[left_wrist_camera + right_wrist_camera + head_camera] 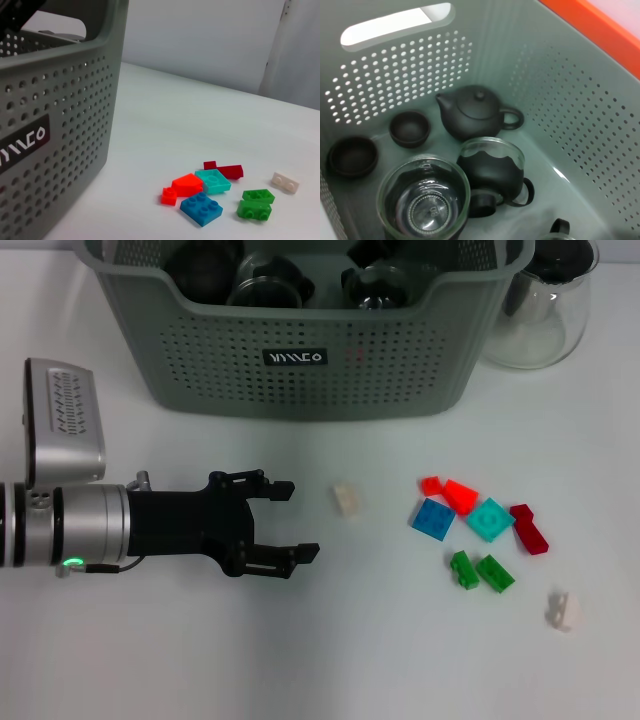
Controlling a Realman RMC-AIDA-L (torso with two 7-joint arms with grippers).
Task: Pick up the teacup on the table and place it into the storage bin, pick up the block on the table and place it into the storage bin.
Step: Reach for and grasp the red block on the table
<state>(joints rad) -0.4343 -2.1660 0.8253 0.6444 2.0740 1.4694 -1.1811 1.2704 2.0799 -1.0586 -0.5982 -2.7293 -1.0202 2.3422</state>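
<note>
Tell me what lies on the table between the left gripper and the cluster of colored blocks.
In the head view, one small cream block lies alone between the left gripper, jaws open, and the colored blocks; otherwise bare table.

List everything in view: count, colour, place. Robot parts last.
storage bin: 1, grey-green, perforated, back of the table.
teapot: 1, dark, inside the bin.
small teacups: 2, dark, inside the bin near its handle wall.
glass cups: 3, clear, inside the bin; one holds a dark vessel.
glass pot: 1, clear, right of the bin.
cream block: 1, alone on the table, just ahead of the left gripper.
blocks in the cluster: 2 orange-red, 1 blue, 1 teal, 1 dark red, 2 green, 1 white; on the table to the right.
table: 1, white.
left gripper: 1, black, open, low over the table.
right gripper: partly visible; its wrist camera looks into the bin.
</note>
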